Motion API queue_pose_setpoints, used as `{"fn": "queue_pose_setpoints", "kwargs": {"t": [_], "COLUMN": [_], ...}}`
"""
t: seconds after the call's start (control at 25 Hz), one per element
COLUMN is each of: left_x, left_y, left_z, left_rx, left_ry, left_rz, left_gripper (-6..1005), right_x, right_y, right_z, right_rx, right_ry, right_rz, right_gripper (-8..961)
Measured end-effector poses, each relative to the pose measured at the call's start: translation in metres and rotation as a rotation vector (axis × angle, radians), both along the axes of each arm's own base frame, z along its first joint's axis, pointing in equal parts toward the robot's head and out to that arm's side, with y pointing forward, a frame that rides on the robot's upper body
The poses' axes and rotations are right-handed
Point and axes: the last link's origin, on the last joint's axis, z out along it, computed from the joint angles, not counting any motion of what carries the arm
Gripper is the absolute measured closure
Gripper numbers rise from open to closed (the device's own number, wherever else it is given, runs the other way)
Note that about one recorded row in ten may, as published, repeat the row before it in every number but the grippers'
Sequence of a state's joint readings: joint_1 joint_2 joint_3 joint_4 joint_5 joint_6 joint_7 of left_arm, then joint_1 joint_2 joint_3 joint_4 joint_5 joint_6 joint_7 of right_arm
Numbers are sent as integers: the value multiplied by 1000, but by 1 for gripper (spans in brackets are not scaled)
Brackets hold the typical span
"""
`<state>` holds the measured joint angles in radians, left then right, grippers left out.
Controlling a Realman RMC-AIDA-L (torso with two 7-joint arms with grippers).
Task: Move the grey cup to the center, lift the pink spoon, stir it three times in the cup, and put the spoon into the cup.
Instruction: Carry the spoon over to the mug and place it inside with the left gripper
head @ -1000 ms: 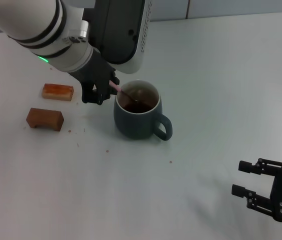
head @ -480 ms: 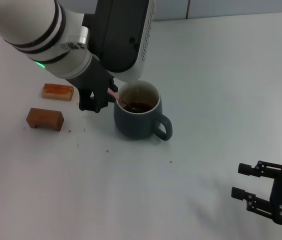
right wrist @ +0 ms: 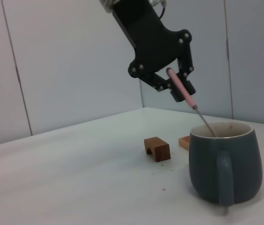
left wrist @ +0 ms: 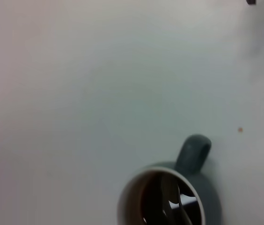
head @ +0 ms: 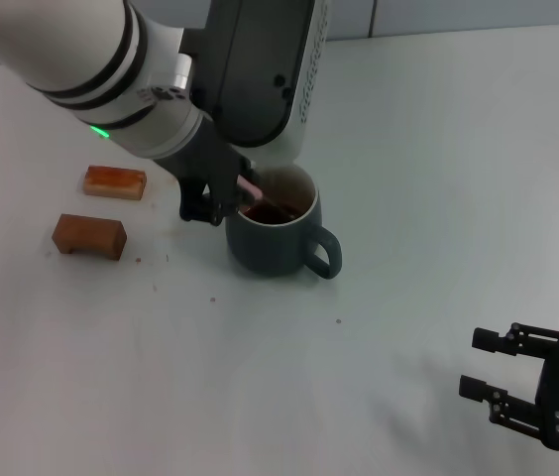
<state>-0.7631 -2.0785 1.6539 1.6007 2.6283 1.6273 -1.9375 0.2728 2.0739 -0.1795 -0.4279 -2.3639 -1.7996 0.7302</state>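
The grey cup (head: 278, 238) stands near the middle of the table, its handle toward the front right. It also shows in the left wrist view (left wrist: 169, 201) and the right wrist view (right wrist: 225, 159). My left gripper (head: 222, 196) is at the cup's left rim, shut on the pink spoon (head: 250, 187). The spoon slants down into the cup with its metal bowl inside. In the right wrist view the left gripper (right wrist: 179, 84) holds the pink spoon (right wrist: 181, 88) above the rim. My right gripper (head: 503, 382) is open and empty at the front right.
Two brown wooden blocks lie left of the cup: an orange-brown flat one (head: 115, 182) and a darker arched one (head: 88, 236). Small crumbs dot the table in front of the cup. The left arm's large body hangs over the area behind the cup.
My left gripper has moved right, toward the cup's rim, carrying the spoon's handle with it. The spoon's bowl stays in the cup. The right arm has barely moved.
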Motion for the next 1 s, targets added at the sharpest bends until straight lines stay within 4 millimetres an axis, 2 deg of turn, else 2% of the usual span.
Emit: {"fn": "queue_pose_setpoints", "kwargs": {"t": [0.44, 0.84, 1.0], "left_x": [-8, -10, -3], "left_y": [12, 4, 1], "left_z": [1, 5, 3], "left_rx": [59, 35, 8], "left_ry": [20, 48, 17], "left_rz": [39, 66, 43], "left_gripper": [870, 870, 869], "right_x": [-1, -3, -3], "right_y": [0, 2, 2], "right_z": [0, -1, 0], "right_rx": [-1, -2, -3], "right_ry": [4, 8, 10], "right_rz": [4, 12, 12], "right_gripper": [409, 410, 410]}}
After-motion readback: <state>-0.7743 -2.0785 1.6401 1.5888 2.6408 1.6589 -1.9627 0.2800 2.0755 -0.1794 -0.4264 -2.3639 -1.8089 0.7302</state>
